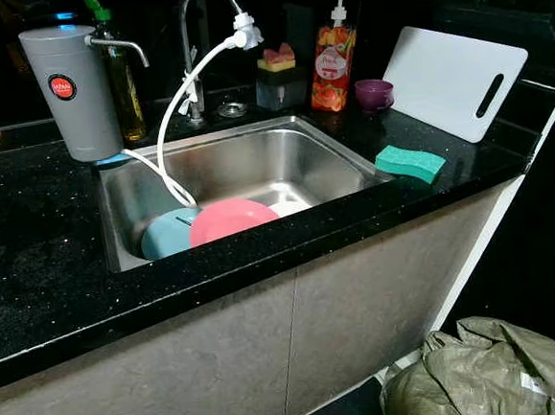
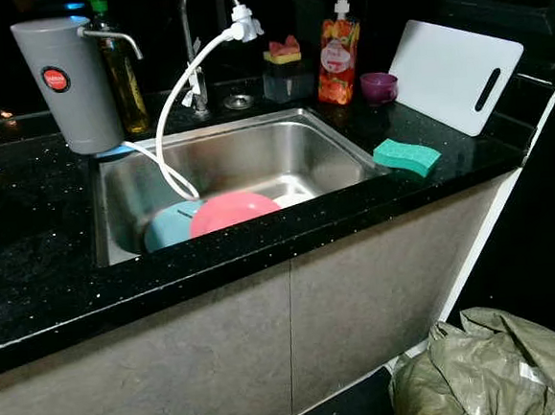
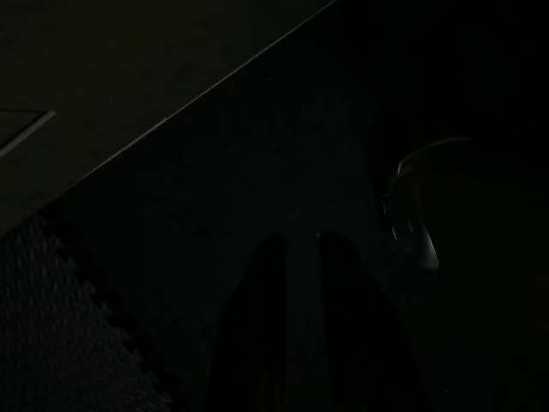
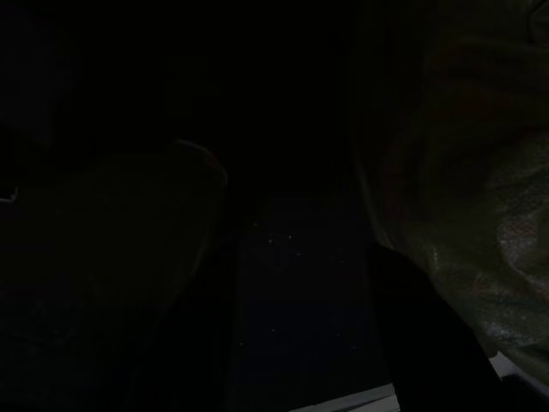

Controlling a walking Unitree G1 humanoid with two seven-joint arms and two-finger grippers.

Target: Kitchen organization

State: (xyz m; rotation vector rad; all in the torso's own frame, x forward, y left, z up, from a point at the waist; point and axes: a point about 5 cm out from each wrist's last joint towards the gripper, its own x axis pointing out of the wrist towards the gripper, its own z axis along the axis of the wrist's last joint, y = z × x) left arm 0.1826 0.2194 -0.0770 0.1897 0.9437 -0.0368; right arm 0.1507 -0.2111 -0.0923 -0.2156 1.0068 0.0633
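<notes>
Round pink plate lies in stainless steel sink, overlapping round light-blue plate. Green rectangular sponge on black speckled countertop. Both grippers' finger state: cannot tell, wrist views dark.

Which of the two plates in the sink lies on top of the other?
The pink plate. Its edge overlaps the blue plate, which lies partly hidden beneath it, on the left.

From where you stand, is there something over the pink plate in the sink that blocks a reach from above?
Partly. The white hose loops from the faucet down into the sink and ends close beside the blue plate, just left of the pink plate. Directly above the pink plate nothing visible stands.
</notes>
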